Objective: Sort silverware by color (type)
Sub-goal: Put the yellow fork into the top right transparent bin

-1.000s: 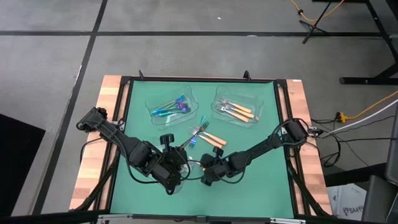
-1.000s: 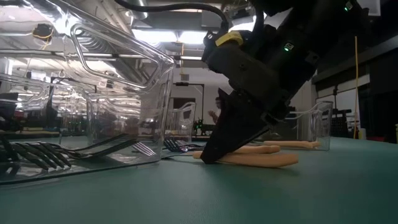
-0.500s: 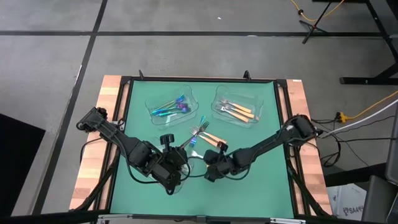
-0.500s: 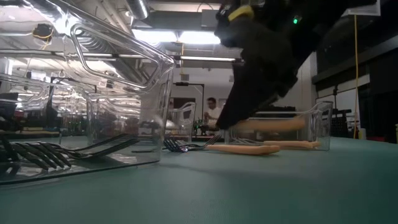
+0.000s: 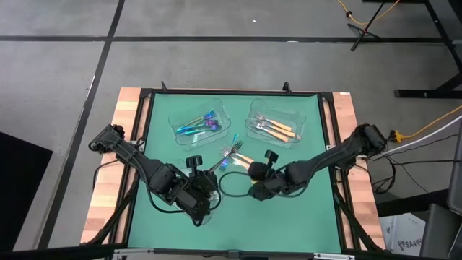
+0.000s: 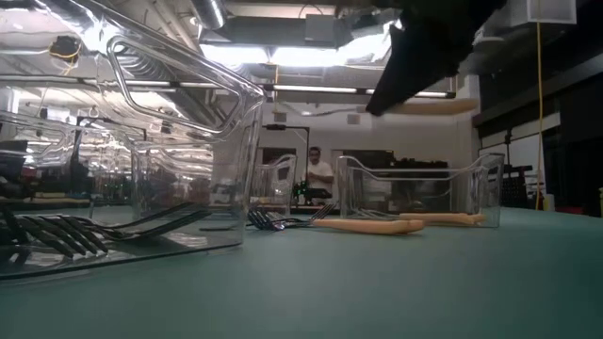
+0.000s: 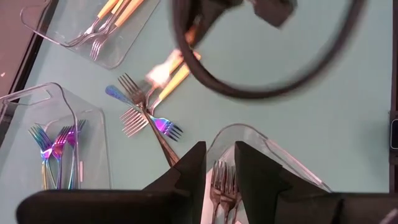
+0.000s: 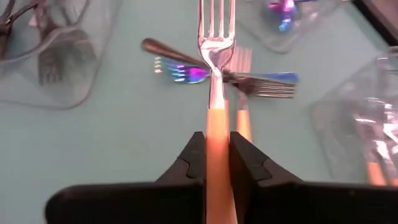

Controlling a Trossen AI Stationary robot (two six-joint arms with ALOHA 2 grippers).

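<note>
- We see the right end effector (image 8: 217, 163) clamped on an orange-handled fork (image 8: 216, 93), tines forward — its tray (image 5: 276, 123) lies beyond, nearer this arm.
- Left end effector (image 7: 219, 177) narrowly parted, empty.

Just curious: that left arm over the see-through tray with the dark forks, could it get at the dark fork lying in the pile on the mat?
Probably yes. The left gripper is empty, and the dark fork lies in the open, though crossed with an iridescent fork. The right gripper is lifted, holding an orange-handled fork.
</note>
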